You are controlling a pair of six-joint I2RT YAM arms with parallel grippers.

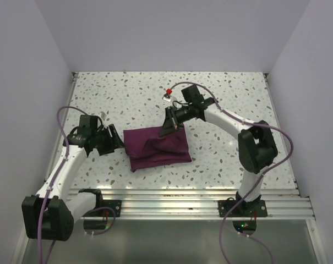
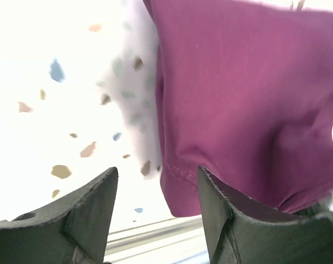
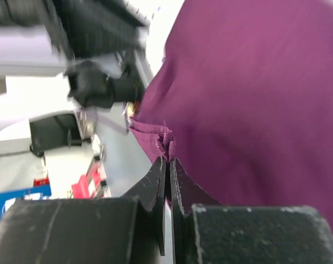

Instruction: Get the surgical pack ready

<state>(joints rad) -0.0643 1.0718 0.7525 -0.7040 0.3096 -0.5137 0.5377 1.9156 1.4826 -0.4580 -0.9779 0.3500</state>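
At the middle of the counter (image 1: pixel 232 104) lies the wrapped surgical pack (image 1: pixel 157 148), with both arms bent inward. Left wrist: the left tool (image 2: pixel 158 170) gapes empty at the pack's edge. Right wrist: the right tool (image 3: pixel 167 160) pinches a cloth fold.

No text, label, brand, number or sign can be read in any view. In the right wrist view, a blue shape (image 3: pixel 12 201) and a red shape (image 3: pixel 89 184), far left of the purple bundle (image 3: pixel 254 110), are too blurred to show lettering. The small red-topped part on the right gripper is too small to tell.
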